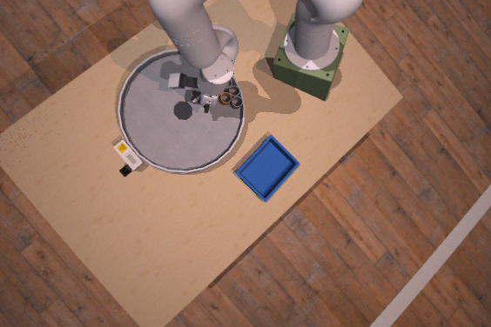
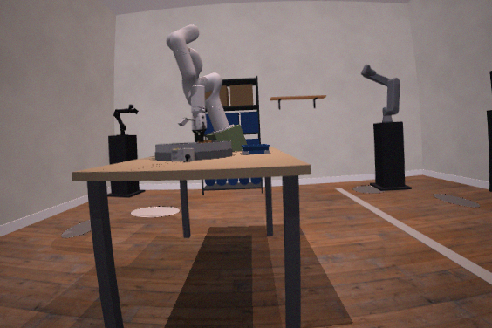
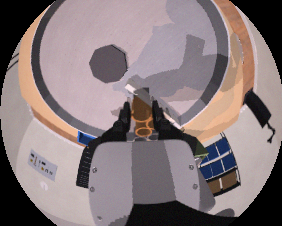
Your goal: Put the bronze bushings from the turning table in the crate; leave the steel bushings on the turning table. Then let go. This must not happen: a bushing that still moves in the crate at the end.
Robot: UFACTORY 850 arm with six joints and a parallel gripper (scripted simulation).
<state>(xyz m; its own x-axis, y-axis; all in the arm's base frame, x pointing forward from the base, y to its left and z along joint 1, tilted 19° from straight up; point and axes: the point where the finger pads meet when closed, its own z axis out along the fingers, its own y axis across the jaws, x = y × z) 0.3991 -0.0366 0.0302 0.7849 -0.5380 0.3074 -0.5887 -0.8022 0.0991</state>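
My gripper (image 1: 201, 103) (image 2: 199, 138) (image 3: 141, 107) points down over the turning table (image 1: 174, 147) (image 2: 166, 151) (image 3: 65, 75). Its fingers are shut on a bronze bushing (image 3: 142, 104), which fills the space between them in the wrist view; in the top and exterior views the arm and fingers hide it. Another bronze bushing (image 1: 225, 103) (image 3: 144, 131) stands close beside the gripper. Two steel bushings, one nearer the arm's base (image 1: 234, 85) and one nearer the crate (image 1: 236, 106), stand against it near the rim. The blue crate (image 1: 250, 186) (image 2: 256, 146) (image 3: 86, 137) is empty.
The turning table has a raised rim and a dark centre disc (image 1: 183, 110) (image 3: 108, 63). A white box (image 1: 127, 154) (image 2: 182, 153) with a yellow label sits outside the rim. The arm's green base block (image 1: 300, 83) (image 2: 233, 136) stands beyond the bushings.
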